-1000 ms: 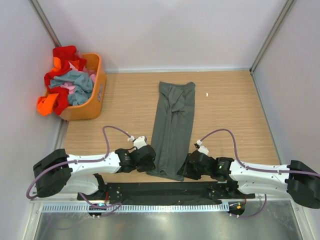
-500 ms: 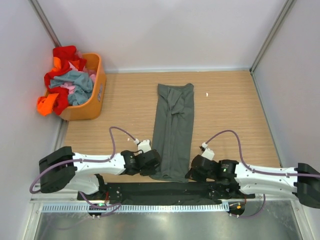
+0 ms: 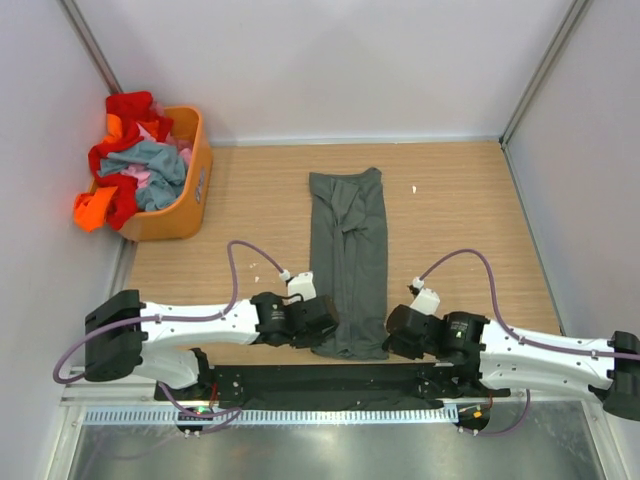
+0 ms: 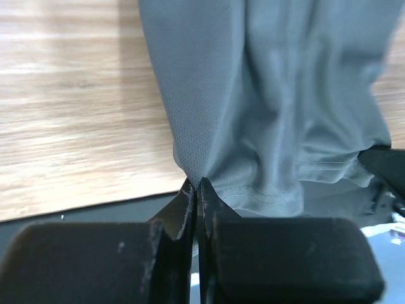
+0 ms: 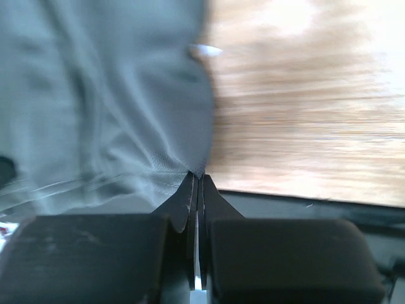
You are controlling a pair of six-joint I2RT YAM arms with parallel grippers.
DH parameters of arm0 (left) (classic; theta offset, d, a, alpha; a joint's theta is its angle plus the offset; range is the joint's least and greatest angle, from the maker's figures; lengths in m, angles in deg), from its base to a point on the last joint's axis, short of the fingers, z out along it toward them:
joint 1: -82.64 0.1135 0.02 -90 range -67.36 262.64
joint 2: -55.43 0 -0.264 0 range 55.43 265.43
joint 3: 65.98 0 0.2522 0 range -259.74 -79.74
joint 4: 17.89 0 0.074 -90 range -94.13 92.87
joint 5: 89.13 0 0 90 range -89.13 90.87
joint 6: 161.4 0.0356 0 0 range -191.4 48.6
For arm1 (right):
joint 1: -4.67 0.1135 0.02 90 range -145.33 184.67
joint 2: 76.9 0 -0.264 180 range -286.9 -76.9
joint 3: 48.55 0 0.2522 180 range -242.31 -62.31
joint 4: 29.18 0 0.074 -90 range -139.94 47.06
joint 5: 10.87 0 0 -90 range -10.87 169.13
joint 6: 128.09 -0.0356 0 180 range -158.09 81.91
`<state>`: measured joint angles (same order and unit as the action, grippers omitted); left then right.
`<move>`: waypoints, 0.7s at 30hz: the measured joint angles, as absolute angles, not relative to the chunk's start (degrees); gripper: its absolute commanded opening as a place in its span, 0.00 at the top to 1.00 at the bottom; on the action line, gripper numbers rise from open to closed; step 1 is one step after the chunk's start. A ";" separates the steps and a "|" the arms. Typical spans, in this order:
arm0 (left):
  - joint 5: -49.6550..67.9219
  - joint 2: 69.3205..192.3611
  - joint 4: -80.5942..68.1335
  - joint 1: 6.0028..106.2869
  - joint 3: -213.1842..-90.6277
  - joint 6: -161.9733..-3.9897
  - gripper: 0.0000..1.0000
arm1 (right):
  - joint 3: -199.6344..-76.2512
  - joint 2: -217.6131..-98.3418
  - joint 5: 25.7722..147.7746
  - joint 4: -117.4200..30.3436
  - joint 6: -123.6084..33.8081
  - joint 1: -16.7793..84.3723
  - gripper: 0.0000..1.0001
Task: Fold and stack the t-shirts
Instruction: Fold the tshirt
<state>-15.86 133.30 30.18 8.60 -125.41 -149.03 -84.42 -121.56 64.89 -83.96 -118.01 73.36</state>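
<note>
Since a second ago both arms have risen a little and moved slightly to the right, their jaws have closed, and the dark grey t-shirt (image 3: pixel 349 260) has been drawn with them, so that it now lies straighter.

The shirt is folded lengthwise into a long narrow band on the table (image 3: pixel 470 240), running from near the far edge of the wood to the near edge. Its hem end reaches almost to the black strip (image 3: pixel 330 383) that borders the table there. Soft creases run along its length.

The left pincer (image 3: pixel 328 322) is clamped on the near left corner of the hem. In the left wrist view its fingertips (image 4: pixel 186 197) meet with a pinch of grey cloth between them. The right pincer (image 3: pixel 392 335) is likewise closed on the near right corner, and the right wrist view, which is blurred, shows the cloth's corner caught at the tips (image 5: pixel 188 190). Both arms lie low and stretched inward from the sides, with purple cables (image 3: pixel 236 258) looping over them.

Well apart, in the far left corner, an orange basket (image 3: pixel 196 170) holds a heap of other shirts: a red shirt (image 3: pixel 130 105) on top, a blue-grey shirt (image 3: pixel 158 165), a pink shirt (image 3: pixel 136 179), and an orange shirt (image 3: pixel 91 211) hanging over the rim. A small white speck (image 3: pixel 415 188) lies on the wood to the right of the grey shirt's far end.
</note>
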 measured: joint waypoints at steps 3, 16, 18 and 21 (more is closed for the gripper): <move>-17.61 132.56 34.11 8.63 -129.52 -148.41 0.98 | -90.45 -122.09 62.18 -87.13 -116.96 73.36 0.99; -17.35 133.76 39.62 19.88 -138.37 -138.12 0.97 | -104.02 -133.36 58.86 -88.09 -100.83 57.25 0.99; -16.38 135.40 39.53 22.05 -140.62 -136.09 0.97 | -105.84 -135.27 60.06 -87.32 -97.55 53.64 0.99; -15.36 138.17 39.58 25.19 -143.77 -132.77 0.98 | -109.62 -139.16 61.11 -86.43 -93.31 50.41 0.99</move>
